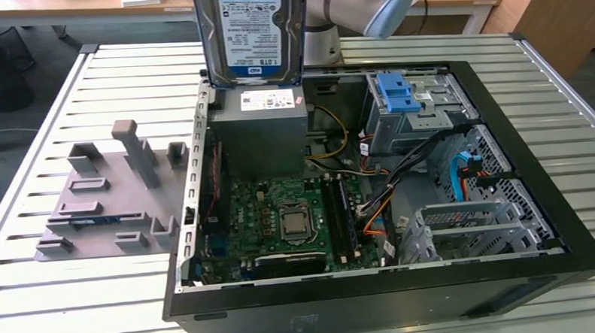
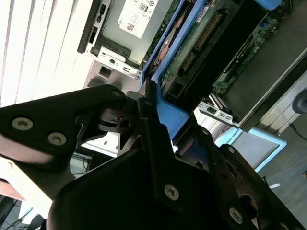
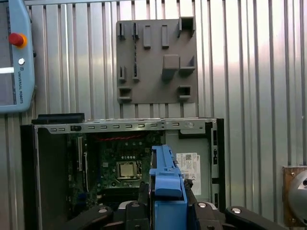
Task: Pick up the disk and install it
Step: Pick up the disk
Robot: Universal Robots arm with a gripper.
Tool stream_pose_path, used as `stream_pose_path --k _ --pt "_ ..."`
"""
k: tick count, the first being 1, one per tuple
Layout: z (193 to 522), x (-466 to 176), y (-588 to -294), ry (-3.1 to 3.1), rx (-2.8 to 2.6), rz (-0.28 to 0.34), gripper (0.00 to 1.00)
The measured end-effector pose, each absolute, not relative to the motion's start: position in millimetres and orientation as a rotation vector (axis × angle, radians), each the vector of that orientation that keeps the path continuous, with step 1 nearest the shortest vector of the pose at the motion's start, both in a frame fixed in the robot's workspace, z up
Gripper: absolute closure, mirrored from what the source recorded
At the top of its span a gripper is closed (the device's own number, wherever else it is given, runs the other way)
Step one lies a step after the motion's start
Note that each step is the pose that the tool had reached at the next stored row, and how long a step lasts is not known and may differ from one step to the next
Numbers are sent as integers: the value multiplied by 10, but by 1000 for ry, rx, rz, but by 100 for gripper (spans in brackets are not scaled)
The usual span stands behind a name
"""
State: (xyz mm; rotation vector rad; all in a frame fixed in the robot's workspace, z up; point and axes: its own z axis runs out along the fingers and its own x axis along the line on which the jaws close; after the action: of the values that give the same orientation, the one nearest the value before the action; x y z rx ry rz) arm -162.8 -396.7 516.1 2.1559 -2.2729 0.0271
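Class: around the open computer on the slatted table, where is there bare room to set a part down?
The slatted metal table is bare nearer and farther than the grey plastic fixture plate, on the exterior view's left of the open black computer case. Inside, it is crowded: green board, cables, metal cage. The silver rectangular disk hangs above.

The exterior view looked down at a slant across the table (image 1: 42, 298), taking in the whole open computer case (image 1: 384, 306) and the grey fixture plate (image 1: 104, 212) beside it. The first wrist view faced straight down from well above, sharing the case and plate. The second wrist view sat close behind the gripper (image 2: 172, 120), looking along the held disk (image 2: 192, 43) toward the power supply (image 2: 139, 19), which all three views showed.
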Motion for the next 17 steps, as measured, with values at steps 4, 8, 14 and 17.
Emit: stream_pose_path --k 4,8,14,17 --pt "5159 -1628 -4014 -2295 2177 -18 64" --pt "5157 -1609 -4060 -2308 2188 -47 64" --pt "5153 -1516 -4139 -2307 2188 -47 64" --pt "5153 -1419 -4159 -2307 2187 -49 64"
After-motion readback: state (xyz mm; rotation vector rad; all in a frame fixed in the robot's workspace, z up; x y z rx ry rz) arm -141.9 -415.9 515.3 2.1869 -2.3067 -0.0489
